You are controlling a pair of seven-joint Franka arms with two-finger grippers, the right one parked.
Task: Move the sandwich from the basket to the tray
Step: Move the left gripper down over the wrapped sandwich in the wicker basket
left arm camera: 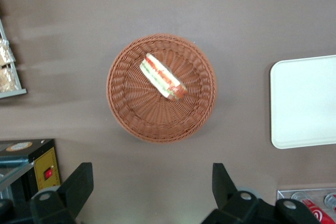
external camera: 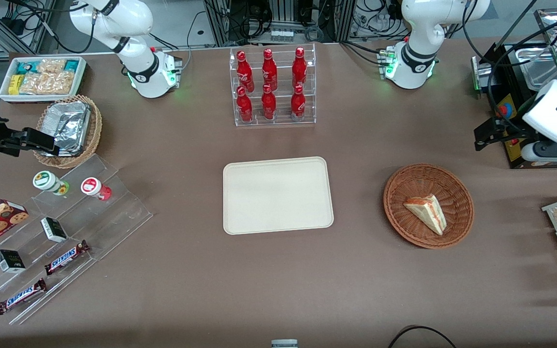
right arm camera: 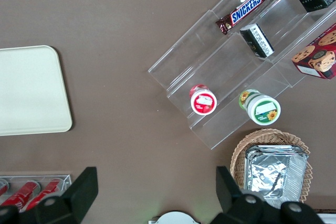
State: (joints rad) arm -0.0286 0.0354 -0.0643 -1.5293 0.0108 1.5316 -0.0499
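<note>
The flat cream-beige rectangular tray (external camera: 277, 195) lies bare, ready for the load. The pale triangular sandwich (external camera: 427, 211) rests in the round reddish-brown wicker basket (external camera: 406, 227). The left arm's gripper (left arm camera: 152, 190) hangs high with fingers spread, apparently lining up to descend.

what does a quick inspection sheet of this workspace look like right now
surface: brown table, no spills seen
job's things: sandwich lying in the basket; tray bare, beside the basket toward the parked arm's end
clutter: rack of red bottles, snack box, foil basket, acrylic steps with candy bars
grippers: left gripper above the table, fingers open, holding nothing
cables: black cable at the table edge
surroundings: black appliance toward the working arm's end
</note>
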